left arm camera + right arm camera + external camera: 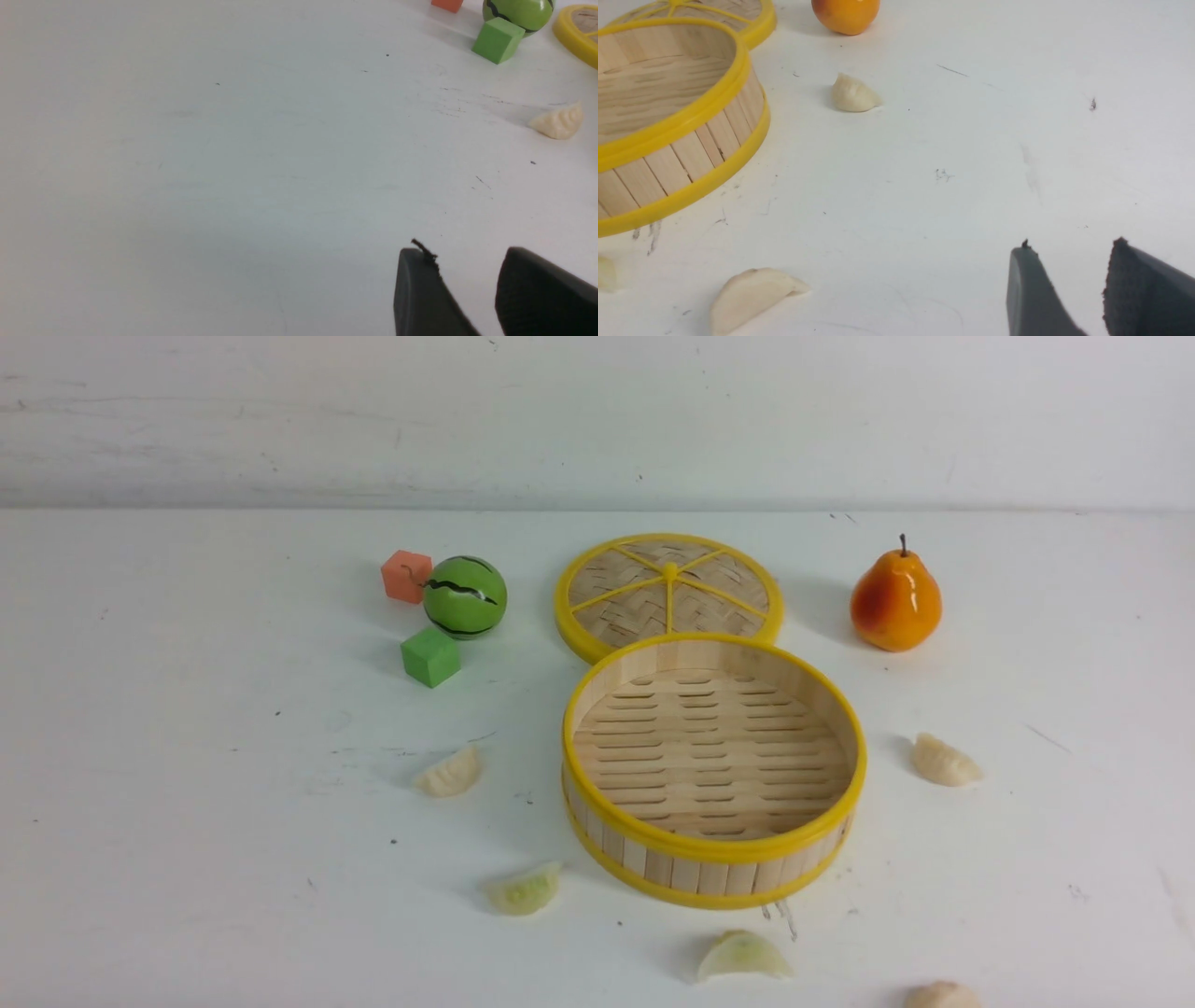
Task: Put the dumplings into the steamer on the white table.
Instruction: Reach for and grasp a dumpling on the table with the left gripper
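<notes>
The steamer (714,859) stands empty in the middle of the white table (187,803). Several dumplings lie around it on the table: a cream one (450,773) to its left, a pale green one (523,889) at the front left, another greenish one (744,956) in front, one (943,995) cut by the bottom edge, and one (945,761) on the right. My left gripper (465,254) is open over bare table, far from its nearest dumpling (558,122). My right gripper (1071,245) is open too, away from the steamer (691,154) and a dumpling (853,94). Neither gripper shows in the front view.
The flat woven lid (668,588) lies just behind the steamer, touching it. An orange pear (894,597) stands at the back right. At the back left are a green watermelon ball (465,597), an orange cube (406,575) and a green cube (430,656).
</notes>
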Available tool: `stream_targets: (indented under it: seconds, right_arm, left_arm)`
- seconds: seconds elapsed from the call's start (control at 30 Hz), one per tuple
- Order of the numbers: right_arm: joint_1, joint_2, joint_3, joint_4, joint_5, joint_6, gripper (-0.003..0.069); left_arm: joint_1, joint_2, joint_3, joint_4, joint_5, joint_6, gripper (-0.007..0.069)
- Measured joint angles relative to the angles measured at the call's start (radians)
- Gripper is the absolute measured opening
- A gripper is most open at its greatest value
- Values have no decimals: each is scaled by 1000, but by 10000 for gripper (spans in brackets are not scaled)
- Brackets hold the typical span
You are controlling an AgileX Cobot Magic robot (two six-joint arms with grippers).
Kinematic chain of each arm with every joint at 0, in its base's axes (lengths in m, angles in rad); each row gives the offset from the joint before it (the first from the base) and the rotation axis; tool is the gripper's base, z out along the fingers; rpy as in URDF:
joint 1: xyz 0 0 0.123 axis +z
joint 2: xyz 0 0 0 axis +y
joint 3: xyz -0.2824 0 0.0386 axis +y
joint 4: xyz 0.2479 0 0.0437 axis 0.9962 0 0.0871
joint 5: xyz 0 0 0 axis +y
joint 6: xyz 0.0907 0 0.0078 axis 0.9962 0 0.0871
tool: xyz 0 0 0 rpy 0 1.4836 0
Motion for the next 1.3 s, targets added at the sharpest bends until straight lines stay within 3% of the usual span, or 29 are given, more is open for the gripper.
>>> stream_targets:
  seconds: [0.07,0.17,0.33,0.43,0.5,0.73,0.87,1.0,1.13,1.17,1.2,1.3]
  right_arm:
    - [0,0,0,32,-2,4,240]
    - [0,0,0,178,-10,55,240]
    - [0,0,9,633,-23,268,240]
    - [0,0,9,791,-37,315,240]
    - [0,0,9,836,-50,313,240]
    - [0,0,9,855,-72,237,240]
    - [0,0,-34,857,-5,127,239]
    - [0,12,-170,848,33,-79,176]
    - [0,187,-357,823,57,-298,20]
    - [0,187,-357,823,60,-310,13]
    - [0,311,-452,804,106,-411,-15]
    - [0,505,-591,779,227,-547,-19]
  left_arm:
    - [0,0,0,-5,-50,-17,237]
    - [0,0,0,-69,-130,-81,237]
    - [0,0,0,-448,-301,-439,237]
    - [0,0,0,-659,-348,-622,237]
    - [0,0,0,-760,-363,-682,237]
    - [0,0,0,-819,-335,-678,237]
    - [0,0,-76,-767,-211,-582,237]
    - [0,3,-279,-636,-44,-302,223]
    - [0,142,-487,-524,170,-38,134]
    - [0,154,-497,-519,170,-38,128]
    - [-1,254,-574,-475,266,24,64]
    - [-5,414,-692,-419,399,74,-14]
